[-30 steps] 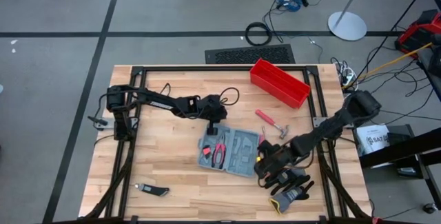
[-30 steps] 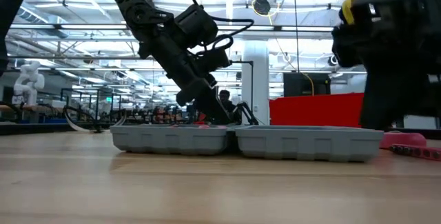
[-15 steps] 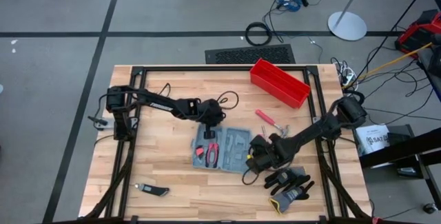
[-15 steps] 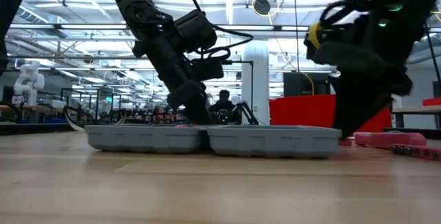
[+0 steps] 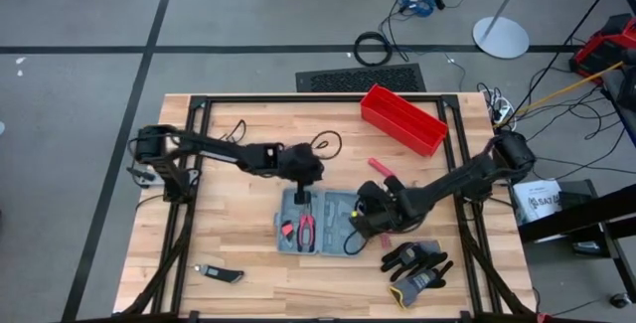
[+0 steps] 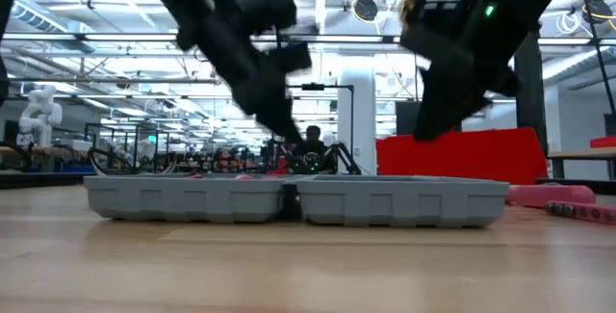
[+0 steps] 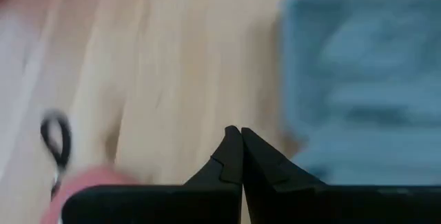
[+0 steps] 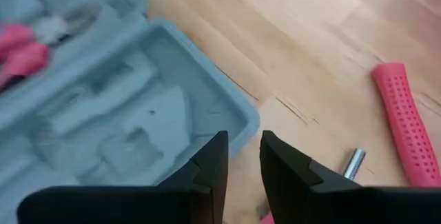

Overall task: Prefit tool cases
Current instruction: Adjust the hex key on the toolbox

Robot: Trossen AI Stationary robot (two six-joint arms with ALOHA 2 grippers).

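Open tool case [image 5: 320, 220] between closed left claw [image 5: 301, 195] and slightly parted right claw [image 5: 362, 216]; hammer [image 5: 387, 172] nearby.

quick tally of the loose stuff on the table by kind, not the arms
tool case: 1, lying open
pliers: 1, red-handled, in the case
hammer: 1, pink-handled, on the wood beside the case
red bin: 1
gloves: 1 bundle, number unclear
small dark tool: 1, near the table's front edge
small red-and-black item: 1, in the case
pink tool with a metal shaft: 1, beside the case
total: at least 8

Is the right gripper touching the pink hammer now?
Apart. In the right wrist view, bare wood lies between the right gripper, empty with a narrow gap between its fingers, and the pink hammer. It hovers by the tool case corner.
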